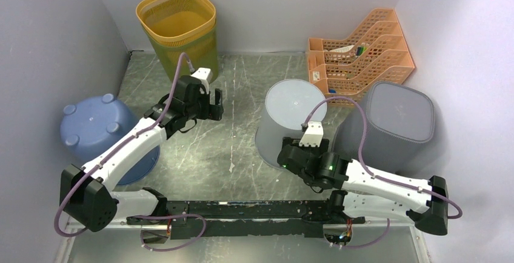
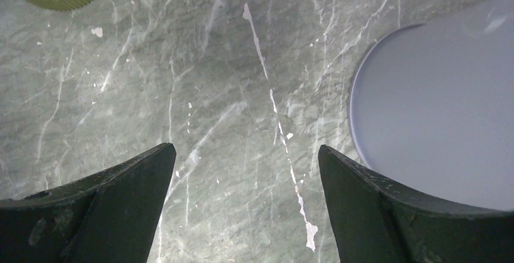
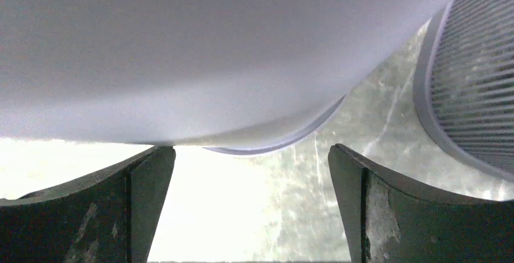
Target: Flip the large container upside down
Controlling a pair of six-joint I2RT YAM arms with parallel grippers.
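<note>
A light grey round bucket stands base-up in the middle of the table. It also shows at the right of the left wrist view and fills the top of the right wrist view. My right gripper is open at the bucket's near lower side, its rim just above the jaws, and holds nothing. My left gripper is open and empty over bare table, left of the bucket.
A dark grey ribbed bin stands base-up right beside the bucket. A blue tub sits base-up at the left. A yellow mesh basket stands upright at the back. An orange file rack is back right.
</note>
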